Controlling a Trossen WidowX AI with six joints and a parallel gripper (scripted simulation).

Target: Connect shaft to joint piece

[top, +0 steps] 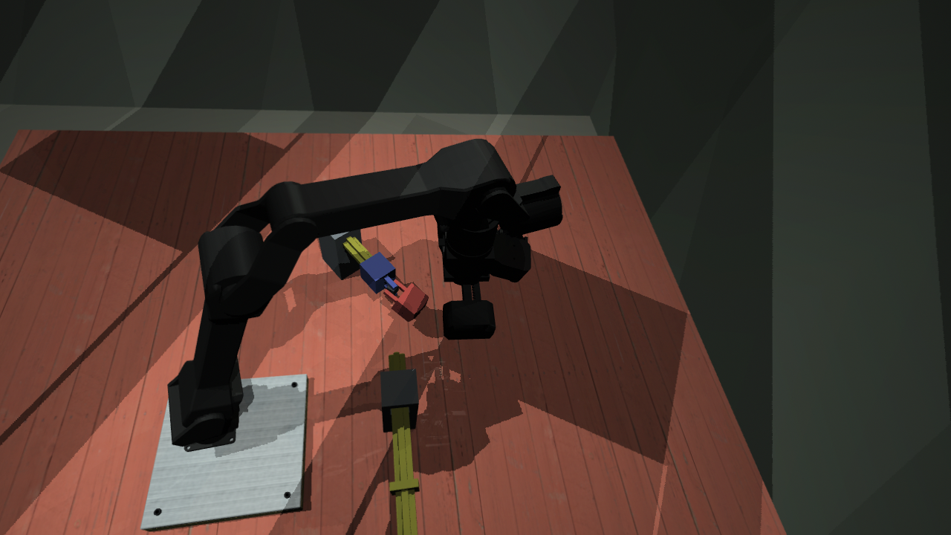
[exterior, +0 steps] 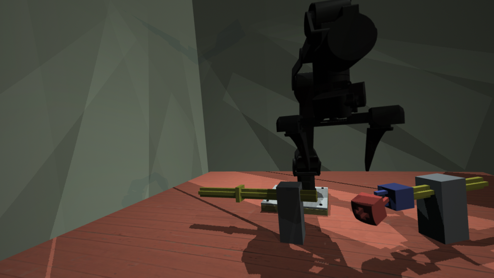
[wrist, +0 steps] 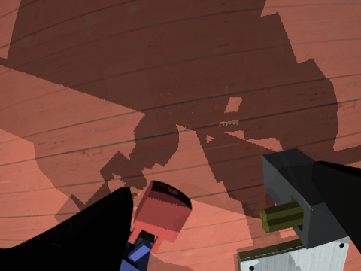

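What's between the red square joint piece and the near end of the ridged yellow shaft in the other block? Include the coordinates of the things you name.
Nothing solid: the top view shows only shadowed red planks between the red square joint piece (top: 410, 300) (exterior: 368, 208) (wrist: 162, 211) and that shaft's end (top: 397, 361) (exterior: 312, 195) (wrist: 278, 217).

Table (top: 598, 279) (exterior: 120, 248) (wrist: 75, 30): red wooden planks, marked by dark shadows. Directly on it stand two separate grey blocks (top: 399, 387) (exterior: 290, 214) (exterior: 442, 211) (wrist: 286, 177), upright, and a pale metal plate (top: 266, 465) (exterior: 322, 204) (wrist: 323, 256), flat.

The red joint piece (wrist: 163, 211) tilted near one dark fingertip, above blue parts (wrist: 139, 254) that the frame cut off. Opposite, a yellow shaft's end (wrist: 282, 217) poked from a grey block (wrist: 289, 181); the piece's opening was probably the shadowed face.
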